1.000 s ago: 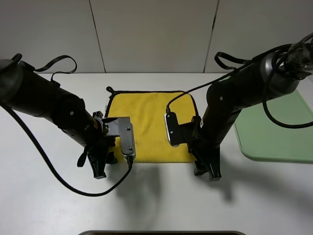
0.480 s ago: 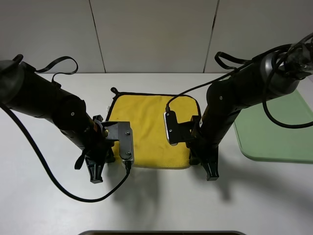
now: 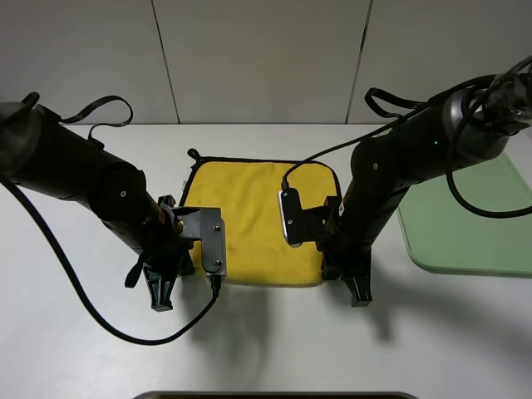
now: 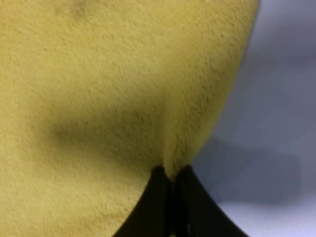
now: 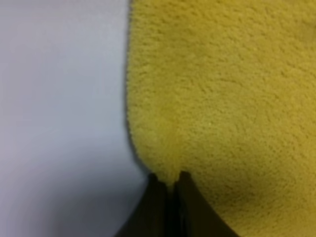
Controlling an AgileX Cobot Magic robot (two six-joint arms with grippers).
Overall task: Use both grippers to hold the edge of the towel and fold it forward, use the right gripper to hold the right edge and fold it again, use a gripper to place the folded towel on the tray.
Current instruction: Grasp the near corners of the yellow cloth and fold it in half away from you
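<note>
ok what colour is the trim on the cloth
Black, narrow, along the far edge of the square yellow microfibre cloth; exterior high view shows it best.

No lettering, label, brand mark, number or sign is showing legibly in any of the views.
</note>
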